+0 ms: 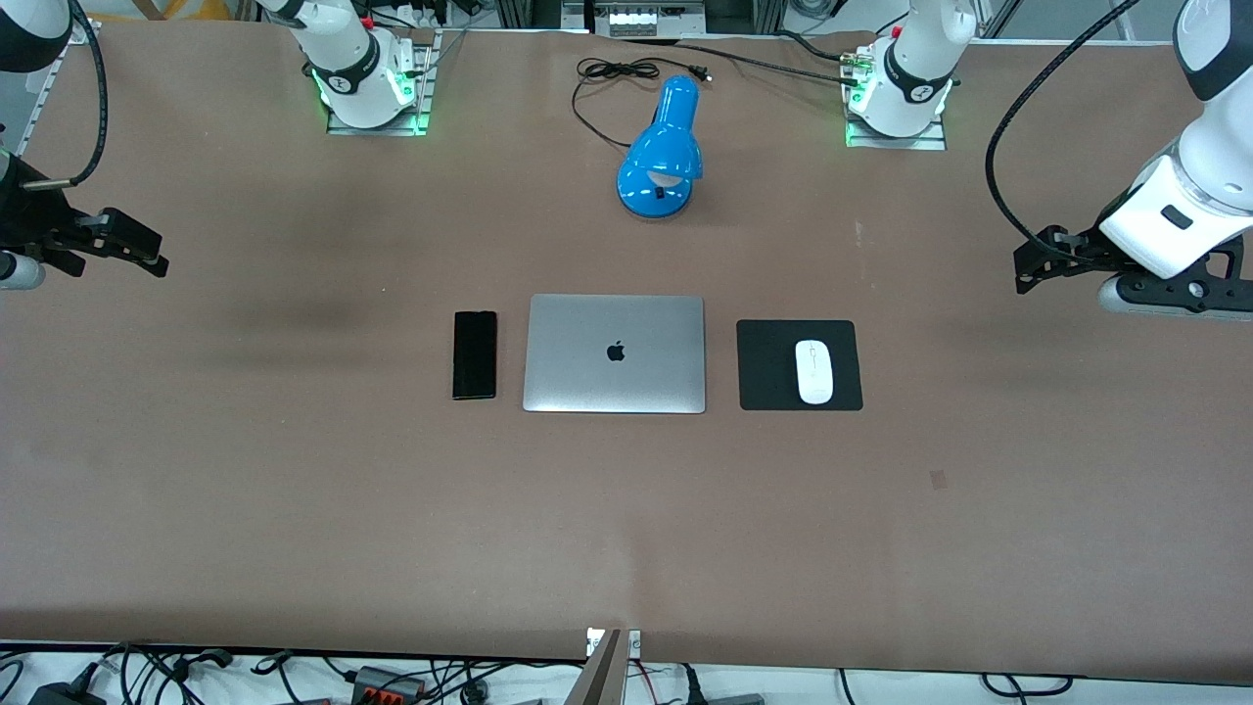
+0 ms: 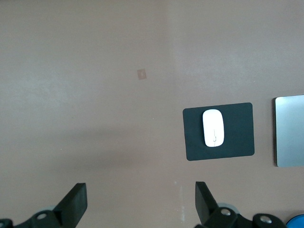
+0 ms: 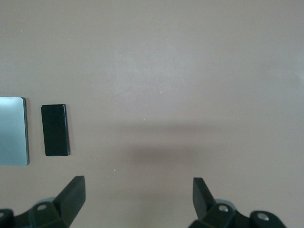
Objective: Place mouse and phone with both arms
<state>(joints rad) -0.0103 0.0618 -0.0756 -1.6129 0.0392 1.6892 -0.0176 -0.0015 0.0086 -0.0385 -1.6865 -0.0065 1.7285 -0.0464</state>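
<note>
The mouse (image 1: 813,372), glossy, light, best gripped across its sides, sits on the mouse pad (image 1: 764,367); the thin, slippery phone (image 1: 475,354) lies beside the laptop (image 1: 615,353); left gripper (image 2: 141,202) and right gripper (image 3: 139,198) hang spread, empty.

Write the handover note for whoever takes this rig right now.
Left gripper: open, empty, up over bare table at its arm's end.
Right gripper: open, empty, likewise at its own end.
Mouse: on the black mouse pad beside the closed laptop, toward the left arm's end.
Phone: flat on the table beside the laptop, toward the right arm's end.
Done: both look placed.
Left: nothing evident; confirm.
</note>
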